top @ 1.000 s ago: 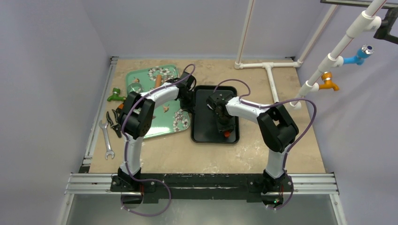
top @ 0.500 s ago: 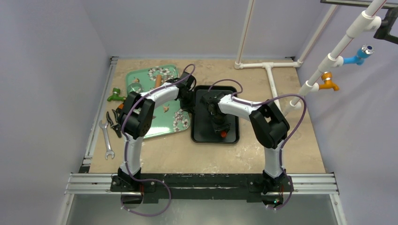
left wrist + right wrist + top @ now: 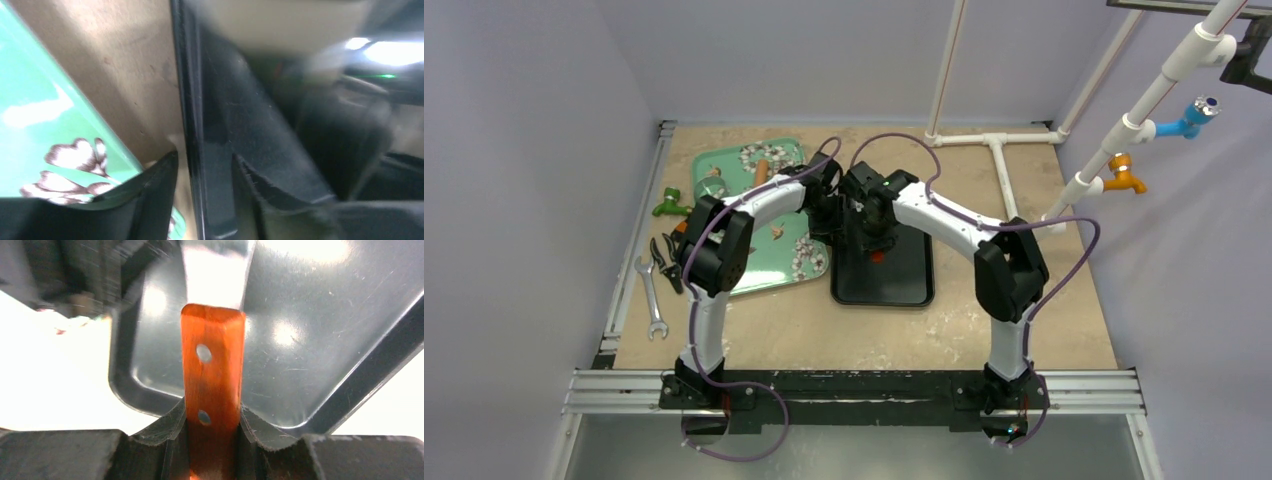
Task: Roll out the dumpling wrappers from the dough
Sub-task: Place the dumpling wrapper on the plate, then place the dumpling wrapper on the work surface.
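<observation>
Neither the dough nor the dumpling wrappers show in any view. My left gripper (image 3: 832, 215) (image 3: 202, 160) is low at the left rim of the black tray (image 3: 914, 290) (image 3: 192, 100). Its jaws are open and straddle that rim with a gap on each side. My right gripper (image 3: 872, 232) (image 3: 212, 412) hangs over the tray's far left part (image 3: 300, 340), shut on the orange wooden handle (image 3: 212, 355) of a tool. The tool's flat metal blade (image 3: 217, 270) points away over the tray floor.
A green flowered tray (image 3: 754, 270) (image 3: 30, 100) lies just left of the black tray and carries a brown wooden stick (image 3: 762, 172). A wrench (image 3: 652, 300), pliers (image 3: 664, 262) and a green fitting (image 3: 669, 205) lie at the table's left edge. White pipes (image 3: 994, 140) stand at the back right.
My right arm has swung from the tray's near part toward its far left corner, carrying the orange-handled tool. The left gripper's jaws have opened at the tray rim.
</observation>
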{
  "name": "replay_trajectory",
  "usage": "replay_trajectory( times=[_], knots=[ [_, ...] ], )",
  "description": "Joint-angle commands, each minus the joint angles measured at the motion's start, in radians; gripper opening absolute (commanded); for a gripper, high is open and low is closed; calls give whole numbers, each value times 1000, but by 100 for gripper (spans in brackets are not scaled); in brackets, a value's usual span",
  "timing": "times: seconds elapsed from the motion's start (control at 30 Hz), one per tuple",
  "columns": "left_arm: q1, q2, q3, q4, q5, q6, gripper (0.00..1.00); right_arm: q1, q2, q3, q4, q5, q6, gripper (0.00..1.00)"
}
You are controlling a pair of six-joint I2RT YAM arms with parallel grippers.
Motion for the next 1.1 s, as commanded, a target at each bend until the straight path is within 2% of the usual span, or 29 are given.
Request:
replay_trajectory(
  times=[0.0,0.13,0.43,0.53,0.63,0.73,0.83,0.93,1.07],
  knots=[
    [8,-37,59,-71,38,29,52,7,-77,85,-22,-2,6,0],
    [10,-55,120,-111,66,45,60,7,-84,112,-122,94,32,0],
    [52,-178,208,-256,78,191,61,6,-210,119,-83,119,66,0],
    [65,-222,246,-300,27,271,61,6,-250,49,30,78,45,0],
    [88,-272,214,-311,-3,295,61,6,-224,55,51,34,30,0],
    [144,-331,202,-327,-11,302,61,15,-192,101,50,9,26,0],
    [237,-377,251,-380,-43,322,61,40,-166,118,130,-92,34,0],
    [320,-427,282,-422,-117,379,61,94,-102,147,233,-224,45,0],
    [386,-530,192,-376,-236,448,66,157,47,235,296,-348,50,0]
  ],
)
